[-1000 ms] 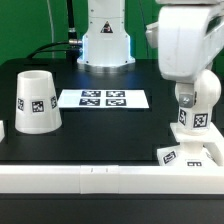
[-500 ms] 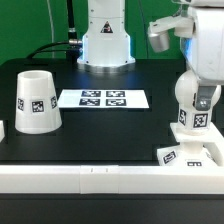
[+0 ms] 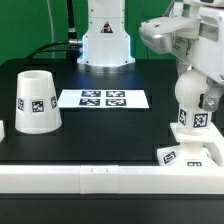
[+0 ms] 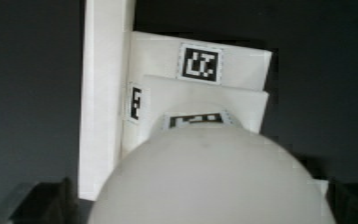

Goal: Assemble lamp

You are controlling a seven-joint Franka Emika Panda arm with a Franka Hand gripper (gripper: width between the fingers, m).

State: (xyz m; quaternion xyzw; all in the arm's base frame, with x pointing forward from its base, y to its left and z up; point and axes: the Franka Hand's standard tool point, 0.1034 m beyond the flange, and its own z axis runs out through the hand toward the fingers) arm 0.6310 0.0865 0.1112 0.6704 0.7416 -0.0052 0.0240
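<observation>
The white bulb (image 3: 190, 118) stands upright on the low square base (image 3: 188, 153) at the exterior view's right, near the table's front. My gripper (image 3: 194, 95) reaches down from above and its jaws sit on both sides of the bulb's ball head, wide open. In the wrist view the ball head (image 4: 202, 175) fills the space between my gripper's (image 4: 197, 208) dark fingers, with the tagged base (image 4: 202, 65) beyond it. The cone shade (image 3: 35, 100) stands alone at the exterior view's left.
The marker board (image 3: 103, 98) lies flat mid-table. A white rail (image 3: 90, 178) runs along the table's front edge and also shows in the wrist view (image 4: 105, 100). The robot's base (image 3: 105, 40) stands at the back.
The hand has turned about the bulb's upright axis, its near side swinging toward the exterior view's right. The bulb and base stay in place.
</observation>
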